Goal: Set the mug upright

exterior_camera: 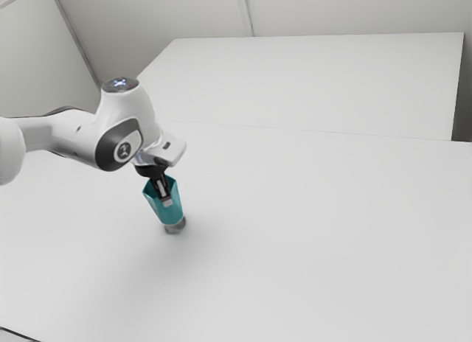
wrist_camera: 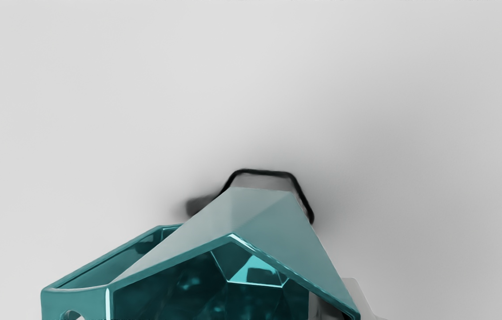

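Observation:
The teal faceted mug (exterior_camera: 171, 211) has its opening facing up around the hand and its grey base down at the white table (exterior_camera: 295, 231); it leans somewhat in the exterior view, in line with the hand. My gripper (exterior_camera: 167, 200) reaches down at its rim. In the wrist view the mug (wrist_camera: 260, 213) shows its open mouth and its handle loop, while the gripper (wrist_camera: 342, 306) pinches the side wall, one finger inside and one outside. Whether the base rests flat on the table I cannot tell.
A dark shadow lies around the mug's base. Behind the near table surface, a second white surface (exterior_camera: 317, 77) stretches toward the wall in the exterior view. A dark edge runs across the lower left corner of that view.

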`<state>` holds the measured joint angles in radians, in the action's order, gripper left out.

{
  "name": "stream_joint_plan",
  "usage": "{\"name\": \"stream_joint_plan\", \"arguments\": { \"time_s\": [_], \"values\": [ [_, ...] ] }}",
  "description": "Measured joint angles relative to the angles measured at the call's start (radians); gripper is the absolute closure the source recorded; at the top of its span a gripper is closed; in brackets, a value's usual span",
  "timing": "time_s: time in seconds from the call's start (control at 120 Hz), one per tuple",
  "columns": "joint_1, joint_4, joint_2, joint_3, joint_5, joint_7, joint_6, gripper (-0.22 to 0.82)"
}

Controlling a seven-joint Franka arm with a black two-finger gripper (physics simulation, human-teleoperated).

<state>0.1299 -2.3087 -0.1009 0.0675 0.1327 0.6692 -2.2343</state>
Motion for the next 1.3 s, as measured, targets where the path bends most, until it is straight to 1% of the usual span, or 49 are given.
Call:
{"name": "stream_joint_plan", "arguments": {
  "time_s": [0.167, 0.333, 0.433, 0.808, 1.142, 1.3],
  "values": [
    [0.010, -0.016, 0.008, 0.000, 0.030, -0.025, -0.021, 0.79],
    [0.019, -0.076, -0.031, 0.000, 0.051, -0.055, -0.031, 0.79],
    [0.019, -0.092, -0.038, 0.000, 0.056, -0.071, -0.037, 0.79],
    [0.019, -0.106, -0.032, 0.000, 0.071, -0.115, -0.069, 0.78],
    [0.019, -0.109, -0.033, 0.000, 0.067, -0.139, -0.072, 0.59],
    [0.017, -0.109, -0.038, 0.000, 0.067, -0.146, -0.072, 0.45]
  ]
}}
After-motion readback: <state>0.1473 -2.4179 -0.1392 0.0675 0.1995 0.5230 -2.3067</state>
